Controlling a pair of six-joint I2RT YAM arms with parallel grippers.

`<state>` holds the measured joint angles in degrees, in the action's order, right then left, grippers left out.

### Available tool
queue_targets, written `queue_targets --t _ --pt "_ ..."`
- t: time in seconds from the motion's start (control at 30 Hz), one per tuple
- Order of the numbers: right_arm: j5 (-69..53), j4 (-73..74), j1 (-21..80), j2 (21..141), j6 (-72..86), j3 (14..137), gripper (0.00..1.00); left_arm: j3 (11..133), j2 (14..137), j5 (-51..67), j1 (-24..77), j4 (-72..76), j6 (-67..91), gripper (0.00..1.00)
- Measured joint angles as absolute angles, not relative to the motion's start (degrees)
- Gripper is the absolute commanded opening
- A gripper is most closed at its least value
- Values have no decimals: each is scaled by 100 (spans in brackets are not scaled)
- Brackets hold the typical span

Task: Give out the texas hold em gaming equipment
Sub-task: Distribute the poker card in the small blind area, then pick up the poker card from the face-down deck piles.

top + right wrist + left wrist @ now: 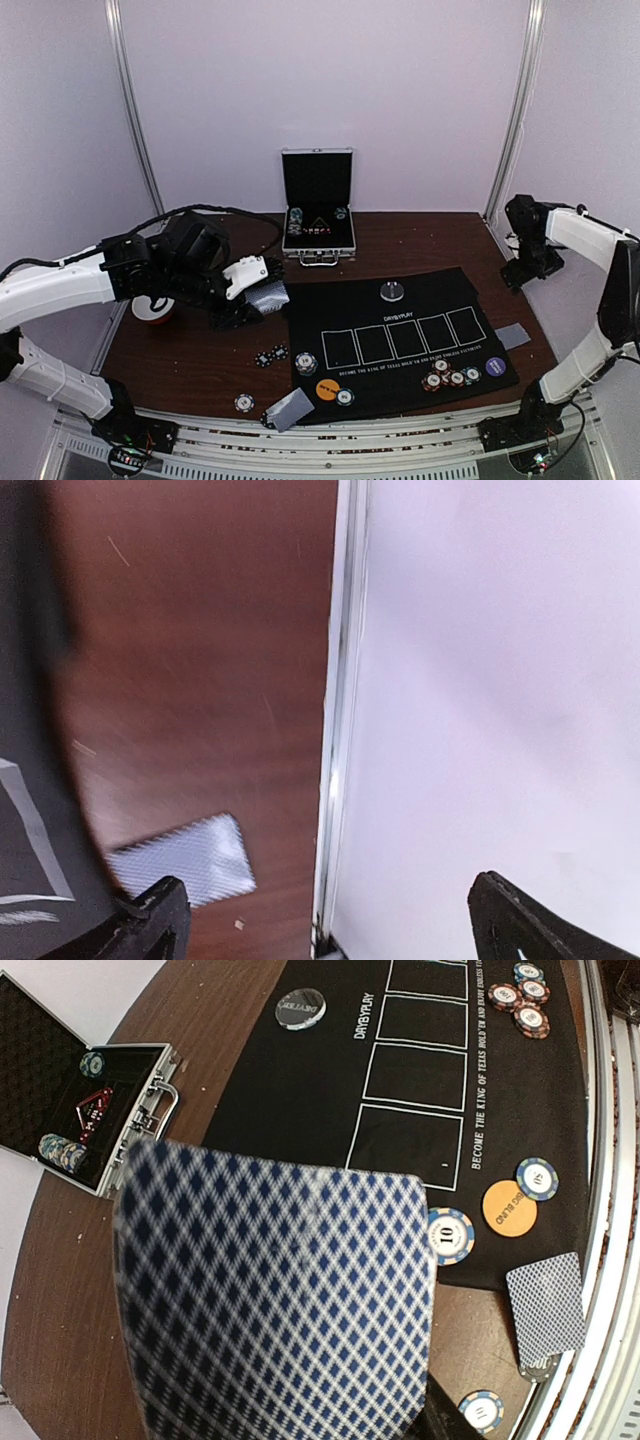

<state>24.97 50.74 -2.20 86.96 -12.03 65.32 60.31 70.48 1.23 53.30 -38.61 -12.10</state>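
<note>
Plainly, a blue-diamond-backed playing card is pinched in the left gripper and held above the bare wood of the table, just off the left edge of the black mat. Whether one card or several are gripped cannot be told.

The right gripper is raised over the table's right edge, towards the far corner. Its jaws are spread wide, and nothing is held between them.

A second card is laid flat on the wood just beside the mat's right edge. A third card is seen at the table's near edge, overlapping the mat's near-left corner.

On the mat, a silver-grey disc is placed at the far edge, an orange disc near the near-left corner, and a purple disc near the near-right corner. A cluster of chips is gathered just beside the purple disc. One striped chip is set at the mat's left edge — another chip sits just beside the orange disc. A lone chip is left on the wood near the table's near edge.

An open silver case is stood at the table's far edge.
</note>
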Motion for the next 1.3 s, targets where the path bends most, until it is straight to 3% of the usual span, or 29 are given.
queue_targets --t 0.13,0.23,0.43,0.6,0.9,1.03,1.3 --pt "2434 4969 1194 8143 -790 7295 100 6031 7019 121 5330 -3857 -1210 46" --pt "1623 4501 2375 7780 -362 7669 99 6031 7017 126 5328 -3857 -1210 46" --pt "-1162 1127 3885 7057 1234 6302 95 6031 7017 134 5325 -3857 -1208 46" --pt "-2359 -816 4805 8051 2091 6034 93 6031 7017 137 5325 -3857 -1208 46" --pt "-2958 -2112 5500 9334 2370 6403 91 6031 7017 143 5325 -3859 -1203 45" --pt "-2923 -2250 5559 9636 2283 6648 79 6031 7017 154 5325 -3857 -1190 45" --pt "-2899 -2268 5564 9979 2233 6845 41 6031 7017 172 5323 -3857 -1184 45"
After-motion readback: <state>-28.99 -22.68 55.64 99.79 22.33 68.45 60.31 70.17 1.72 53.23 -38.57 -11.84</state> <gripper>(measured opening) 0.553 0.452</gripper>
